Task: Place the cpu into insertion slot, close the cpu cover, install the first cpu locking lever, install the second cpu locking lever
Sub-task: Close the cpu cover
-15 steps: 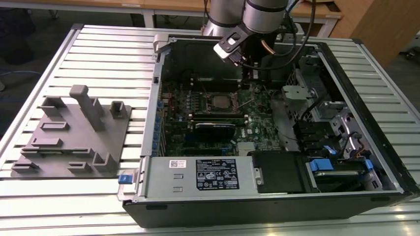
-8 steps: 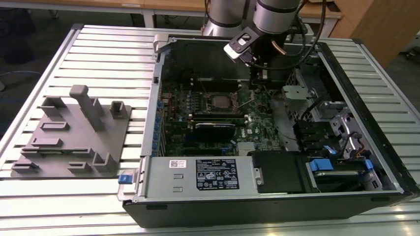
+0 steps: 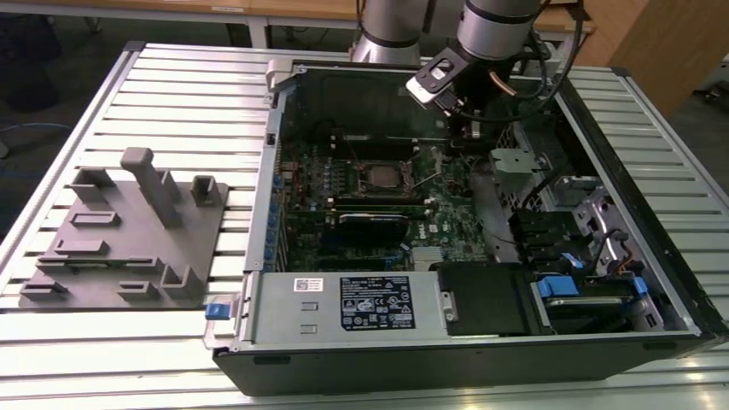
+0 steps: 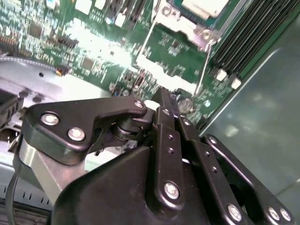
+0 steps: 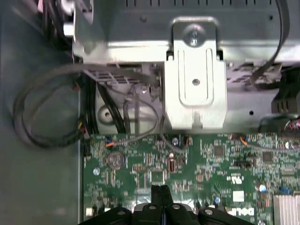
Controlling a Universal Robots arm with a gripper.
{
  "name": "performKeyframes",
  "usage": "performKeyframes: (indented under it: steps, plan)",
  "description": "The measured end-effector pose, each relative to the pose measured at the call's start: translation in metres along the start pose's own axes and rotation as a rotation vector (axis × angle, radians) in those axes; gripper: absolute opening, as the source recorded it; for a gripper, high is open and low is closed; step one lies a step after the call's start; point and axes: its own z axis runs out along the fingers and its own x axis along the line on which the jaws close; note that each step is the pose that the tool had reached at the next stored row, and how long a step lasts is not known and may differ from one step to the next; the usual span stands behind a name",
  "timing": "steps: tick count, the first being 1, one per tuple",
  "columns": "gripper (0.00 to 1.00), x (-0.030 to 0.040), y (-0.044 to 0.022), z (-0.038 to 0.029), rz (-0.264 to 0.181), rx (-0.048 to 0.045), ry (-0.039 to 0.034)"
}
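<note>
The gripper [image 5: 159,190] has its fingers pressed together with nothing between them. Its tips are low over the green board [image 5: 211,164], near the cpu [image 3: 380,177].

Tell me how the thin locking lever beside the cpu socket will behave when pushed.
The locking lever is a thin bare metal rod, so it probably flexes springily rather than staying rigid. Its smooth, shiny surface suggests that a pushing contact may slide off.

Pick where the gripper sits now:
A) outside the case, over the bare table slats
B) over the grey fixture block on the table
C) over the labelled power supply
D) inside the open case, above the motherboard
D: in the exterior view the gripper hangs inside the open case, above the motherboard, on the exterior view's right of the insertion slot.
</note>
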Motion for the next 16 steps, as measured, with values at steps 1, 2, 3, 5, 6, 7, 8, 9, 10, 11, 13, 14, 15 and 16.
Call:
performKeyframes:
  steps: [1, 2, 3, 5, 6, 7, 8, 9, 10, 11, 13, 14, 15, 16]
  plan:
    - [0.1, 0.0001, 0.0019, 0.0001, 0.0, 0.0, 0.0]
    - [0.1, 0.0001, 0.0028, 0.0002, 0.0, 0.0, 0.0001]
    - [0.1, 0.0002, 0.0034, 0.0005, 0.0, 0.0, 0.0002]
    - [0.1, 0.0001, 0.0036, 0.0021, 0.0, 0.0, 0.0]
    - [0.1, 0.0, 0.0036, 0.0034, 0.0, 0.0, 0.0]
    - [0.1, 0.0, 0.0035, 0.0051, 0.0, 0.0, 0.0]
    - [0.1, -0.0001, 0.0035, 0.0069, 0.0, 0.0, 0.0]
    - [0.1, -0.0003, 0.0035, 0.0087, 0.0, 0.0, -0.0001]
    - [0.1, -0.0004, 0.0034, 0.0103, 0.0, 0.0, -0.0001]
    - [0.1, -0.0005, 0.0034, 0.0118, 0.0, 0.0, -0.0001]
    - [0.1, -0.0006, 0.0033, 0.0142, 0.0, 0.0, 0.0]
    - [0.1, -0.0006, 0.0033, 0.0146, 0.0, 0.0, 0.0]
    - [0.1, -0.0006, 0.0033, 0.0146, 0.0, 0.0, -0.0001]
    - [0.1, -0.0006, 0.0033, 0.0149, 0.0, 0.0, -0.0001]
